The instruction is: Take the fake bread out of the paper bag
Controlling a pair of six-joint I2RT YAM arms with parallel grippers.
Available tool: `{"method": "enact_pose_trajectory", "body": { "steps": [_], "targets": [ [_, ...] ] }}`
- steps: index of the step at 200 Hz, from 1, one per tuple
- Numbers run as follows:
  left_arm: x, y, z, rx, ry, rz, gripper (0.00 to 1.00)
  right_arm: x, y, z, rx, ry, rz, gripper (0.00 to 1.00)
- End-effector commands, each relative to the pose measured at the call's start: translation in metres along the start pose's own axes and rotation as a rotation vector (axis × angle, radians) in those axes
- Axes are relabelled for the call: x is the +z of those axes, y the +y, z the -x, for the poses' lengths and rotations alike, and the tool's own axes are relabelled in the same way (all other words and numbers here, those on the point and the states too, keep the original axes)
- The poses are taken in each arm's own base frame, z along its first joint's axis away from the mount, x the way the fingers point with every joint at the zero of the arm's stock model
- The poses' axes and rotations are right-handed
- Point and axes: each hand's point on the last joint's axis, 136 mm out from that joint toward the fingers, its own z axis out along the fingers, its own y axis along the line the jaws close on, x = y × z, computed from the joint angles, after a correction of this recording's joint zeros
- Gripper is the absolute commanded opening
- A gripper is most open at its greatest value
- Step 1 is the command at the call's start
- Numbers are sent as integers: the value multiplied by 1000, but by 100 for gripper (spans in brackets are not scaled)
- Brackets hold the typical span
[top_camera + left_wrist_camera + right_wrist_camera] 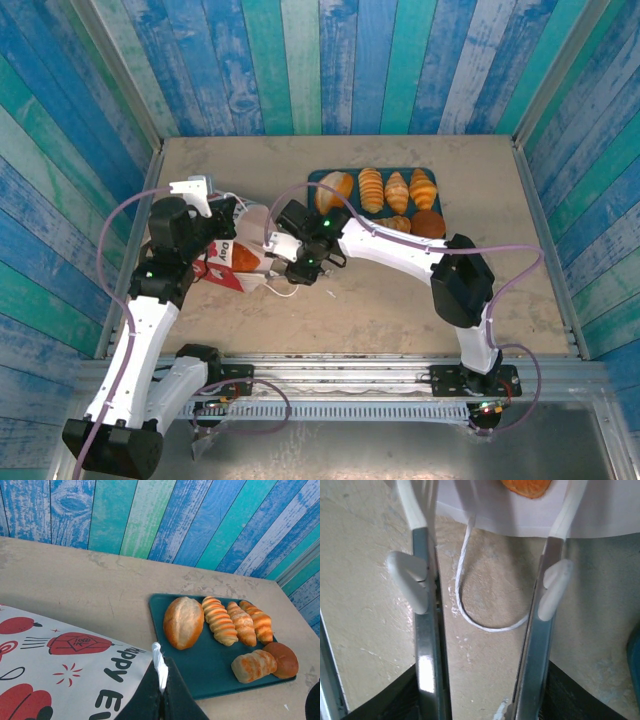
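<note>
My left gripper (pixel 161 685) pinches the bag (pixel 60 680) tight to hold it steady. My right gripper (pixel 490 500), half open and empty, aims at the bread (pixel 526 486).

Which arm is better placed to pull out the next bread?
Right: right pincer is open at the paper bag, orange bread piece just ahead; left pincer is shut on the cord handle.

2 white arms (pixel 395 250), black joints (pixel 460 288), lilac cables (pixel 110 240); right gripper (pixel 487 510) fingers (pixel 427 645) steel.
</note>
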Motion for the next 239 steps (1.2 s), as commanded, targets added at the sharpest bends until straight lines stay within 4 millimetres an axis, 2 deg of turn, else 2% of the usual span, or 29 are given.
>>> {"method": "enact_pose_trajectory", "body": {
  "steps": [1,30,71,125,170,211,239],
  "targets": [
    [-7,-6,17,16,-48,-10,0,-19,2,19,22,-62,17,56],
    [-7,-7,18,17,-48,-10,0,-3,-13,17,20,-22,-41,57],
    [-6,-7,18,13,-43,-16,0,20,-6,16,-7,33,46,58],
    [-5,-6,17,14,-46,-13,0,32,-4,17,8,53,79,56],
    [-4,-7,17,14,-44,-16,0,21,-5,23,25,27,63,46],
    [-5,-6,18,16,-49,-10,0,-6,-7,32,36,-31,25,39],
    [-6,-5,18,18,-52,-5,0,-25,-5,33,37,-59,6,39]
  ]
}}
